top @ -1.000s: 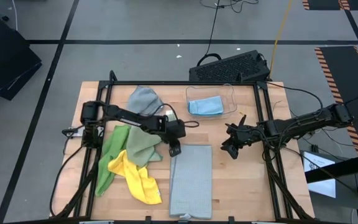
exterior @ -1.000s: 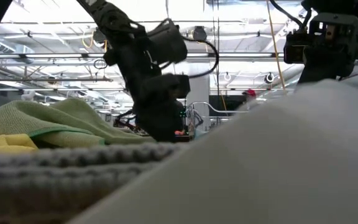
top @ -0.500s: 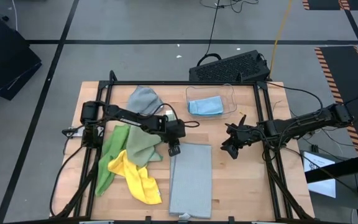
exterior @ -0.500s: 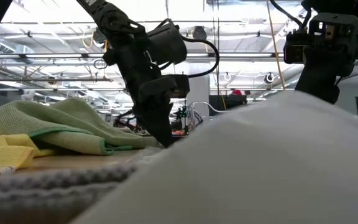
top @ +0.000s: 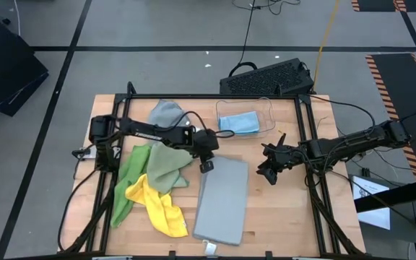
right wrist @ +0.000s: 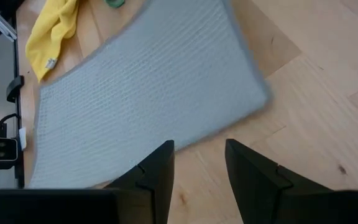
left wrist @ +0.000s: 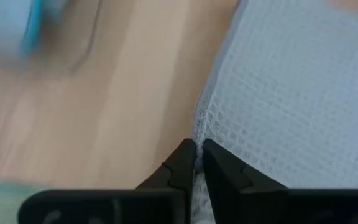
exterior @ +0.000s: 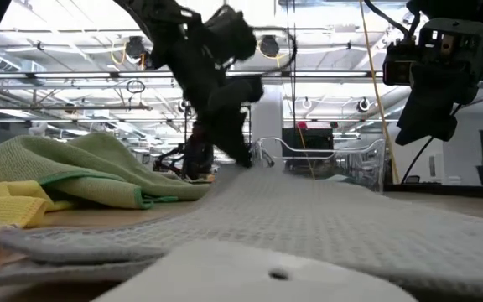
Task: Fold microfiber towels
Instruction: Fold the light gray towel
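on the left part of the wooden table (top: 280, 217) lies a heap of soft cloths: a bright green microfiber towel (top: 127, 179) at the far left, a crumpled yellow microfiber towel (top: 159, 206) over its near end, and a sage green microfiber towel (top: 166, 165) bunched just right of them. behind the heap sits a crumpled grey microfiber towel (top: 166, 113).

the left gripper (top: 206, 165) hangs over the table's middle, its dark fingers (left wrist: 180, 163) pinched tight on the far left corner of a flat grey waffle-weave microfiber towel (top: 222, 198). that cloth lies lengthwise toward the near edge, slightly slanted, with a small white tag at its near end. in the low view the held corner is raised and the cloth slopes down toward the camera.

further right, at the table's back, a clear plastic bin (top: 269, 110) holds a folded light blue microfiber towel (top: 238, 123). behind it, off the table, stands a black case (top: 269, 76).

the right gripper (top: 269, 172) hovers right of the flat grey cloth, apart from it, fingers parted and empty over bare wood.
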{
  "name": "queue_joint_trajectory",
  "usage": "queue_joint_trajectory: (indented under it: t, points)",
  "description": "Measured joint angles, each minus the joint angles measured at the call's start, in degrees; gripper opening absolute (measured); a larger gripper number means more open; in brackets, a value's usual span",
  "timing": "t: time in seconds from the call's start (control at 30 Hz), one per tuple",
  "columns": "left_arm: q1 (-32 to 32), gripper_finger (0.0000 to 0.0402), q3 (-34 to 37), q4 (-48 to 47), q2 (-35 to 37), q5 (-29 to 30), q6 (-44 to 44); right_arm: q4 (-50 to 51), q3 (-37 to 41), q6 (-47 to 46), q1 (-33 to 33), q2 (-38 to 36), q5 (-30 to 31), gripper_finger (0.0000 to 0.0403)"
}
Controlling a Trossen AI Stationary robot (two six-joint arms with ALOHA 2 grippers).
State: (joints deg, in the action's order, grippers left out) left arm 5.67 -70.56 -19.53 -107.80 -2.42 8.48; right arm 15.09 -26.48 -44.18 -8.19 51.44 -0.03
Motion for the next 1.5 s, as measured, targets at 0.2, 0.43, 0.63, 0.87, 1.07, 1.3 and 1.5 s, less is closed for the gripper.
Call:
queue_joint_trajectory:
  t: [0.2, 0.43, 0.63, 0.87, 1.07, 1.3, 1.5]
  points:
    - [2.0, 0.0041, -0.1, -1.5, 0.1, -0.3, -0.5, -0.1, 0.0, -0.4, 0.0, 0.0, 0.0, 0.0134]
    - [2.1, 0.0045, -0.1, -0.9, 0.1, -1.5, -4.1, -0.2, 0.0, -0.7, 0.0, 0.0, 0.0, 0.0134]
    - [2.1, 0.0051, 0.0, -1.0, 0.0, -1.5, -5.3, -0.1, 0.0, -0.4, 0.0, 0.0, 0.0, 0.0134]
    - [2.1, 0.0007, 0.0, -7.2, 0.4, -1.6, -1.6, -0.1, 0.0, -0.4, 0.0, 0.0, 0.0, 0.0134]
    - [1.9, 0.0005, 0.0, -7.5, 3.2, -0.8, 1.5, 0.1, 0.0, -0.1, 0.0, 0.0, 0.0, 0.0134]
    - [2.5, 0.0003, -0.1, -10.0, 6.5, -0.9, 2.2, 0.2, 0.0, 0.1, 0.0, 0.0, -0.1, 0.0134]
    - [4.2, 0.0015, 1.7, -10.6, 2.9, -3.8, -1.7, 0.3, 0.0, 1.8, 0.0, 0.0, -0.1, 0.0134]
